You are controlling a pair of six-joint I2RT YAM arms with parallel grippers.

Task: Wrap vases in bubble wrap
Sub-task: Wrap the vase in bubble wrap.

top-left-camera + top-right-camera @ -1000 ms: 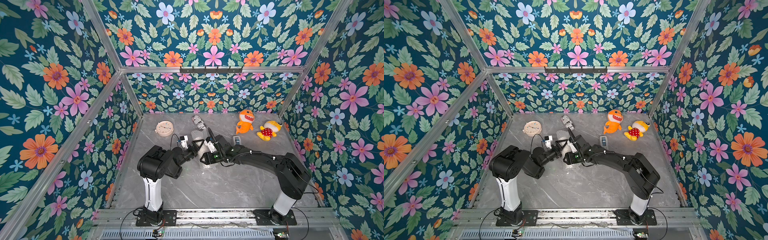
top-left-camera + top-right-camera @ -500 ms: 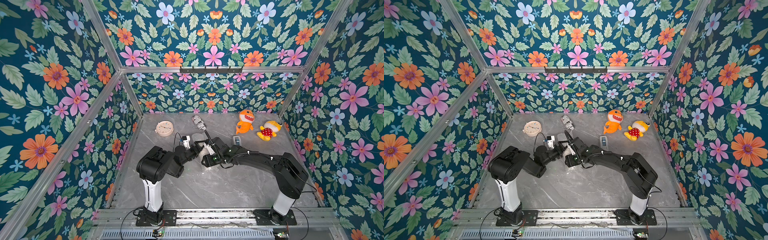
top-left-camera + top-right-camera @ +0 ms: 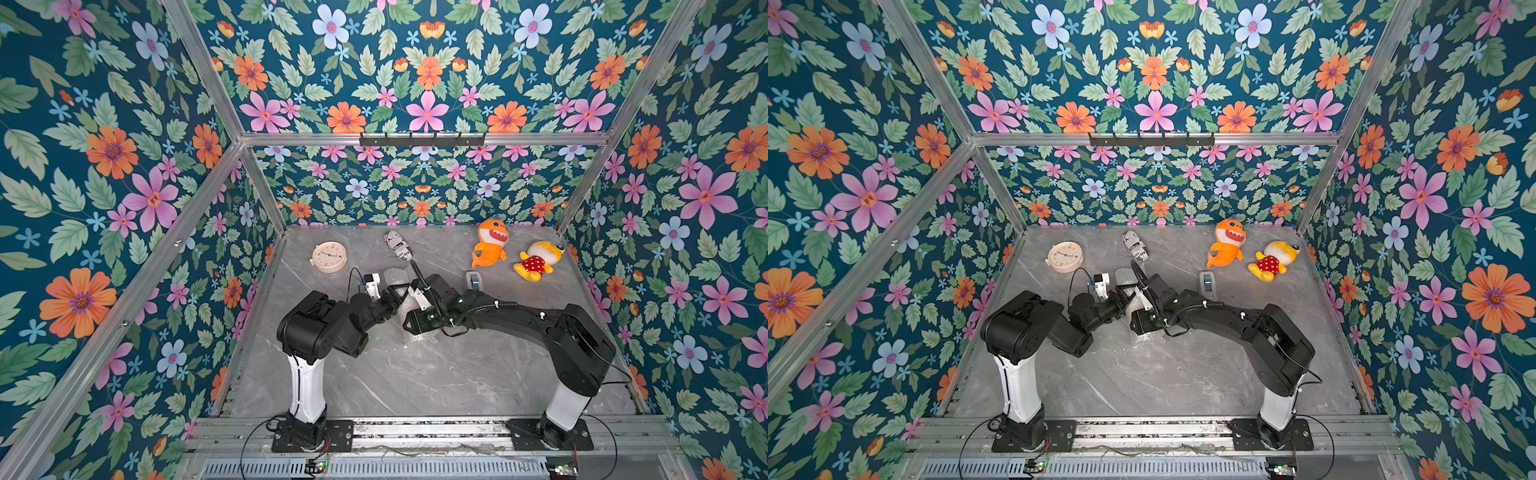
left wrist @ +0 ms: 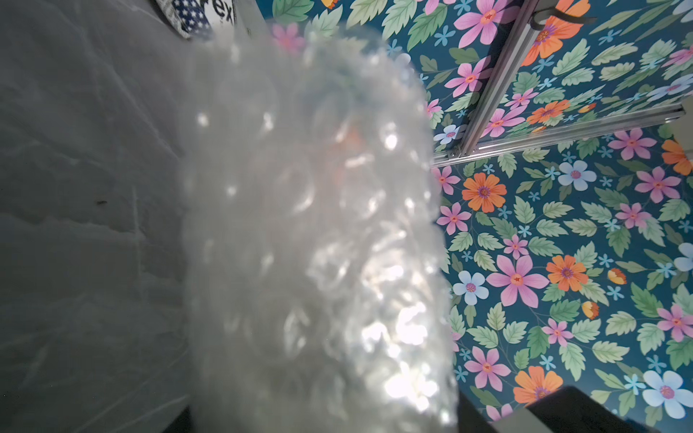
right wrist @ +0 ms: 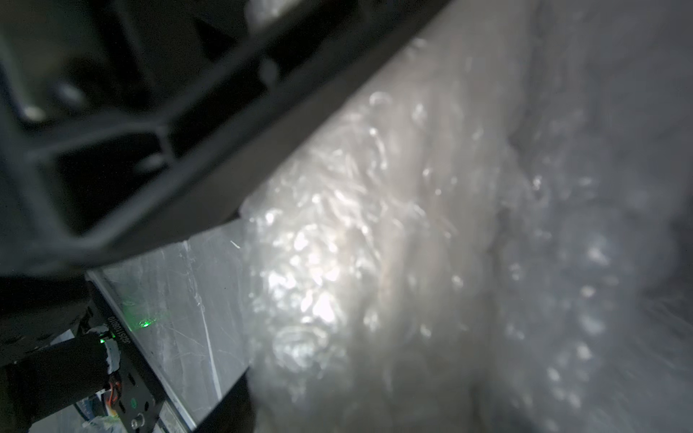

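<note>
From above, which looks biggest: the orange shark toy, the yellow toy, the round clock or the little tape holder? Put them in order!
In a top view, largest to smallest:
1. Orange shark toy and yellow toy: they look about alike, too close to rank.
2. Clock.
3. Tape holder, clearly the smallest.

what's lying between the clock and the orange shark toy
The black-and-white printed cylinder, lying between the clock and the orange shark toy; both top views show it.
</note>
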